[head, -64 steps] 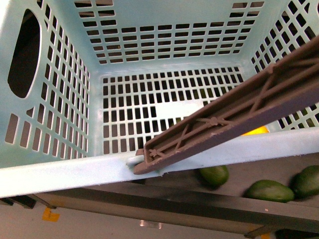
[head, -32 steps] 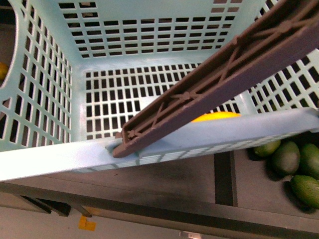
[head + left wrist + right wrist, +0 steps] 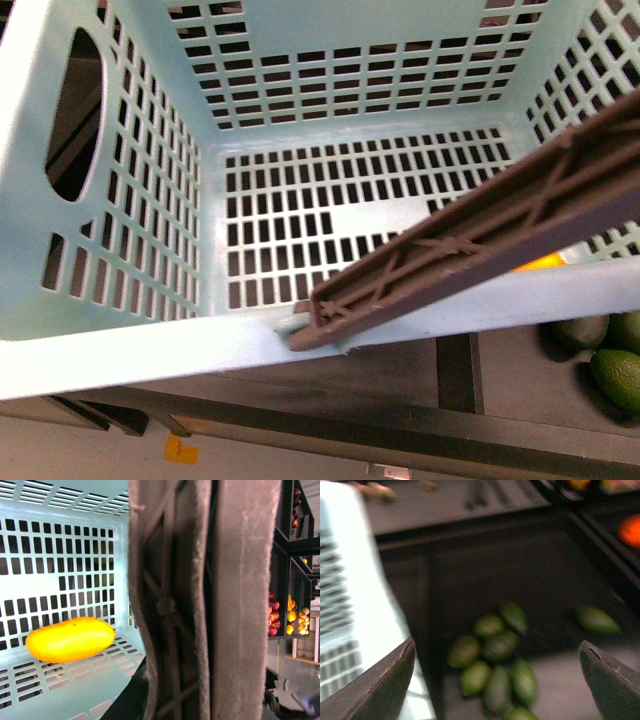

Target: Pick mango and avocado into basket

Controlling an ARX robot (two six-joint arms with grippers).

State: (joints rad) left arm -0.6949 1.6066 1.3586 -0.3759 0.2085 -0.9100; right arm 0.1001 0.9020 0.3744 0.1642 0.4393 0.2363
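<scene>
The basket (image 3: pixel 130 350) is filling most of the front view, tilted, with its brown handle (image 3: pixel 480 250) lying slantwise over the near rim. The mango (image 3: pixel 70 639) is lying on its side on the slotted floor inside the basket, close to a wall. From the front only a yellow sliver of it is peeking out behind the handle.

In the left wrist view the handle is standing right against the lens and taking up the middle of the picture. The left pincer is hiding behind it, so I cannot tell whether it is clenched or released. Shelves of fruit (image 3: pixel 295 615) are showing blurred at the far edge.

The right pincer (image 3: pixel 495 680) is hanging released, its two dark fingertips (image 3: pixel 380 685) spread wide with nothing between them. It is pointing down over the avocados (image 3: pixel 492 650), which are lying in a loose heap on the dark worktop (image 3: pixel 380 370) outside the basket, just beside its pale wall. One more avocado (image 3: pixel 597 620) is lying apart from the heap. This view is blurred. From the front, the avocados are showing just beyond the basket's near right corner, below the rim.
</scene>
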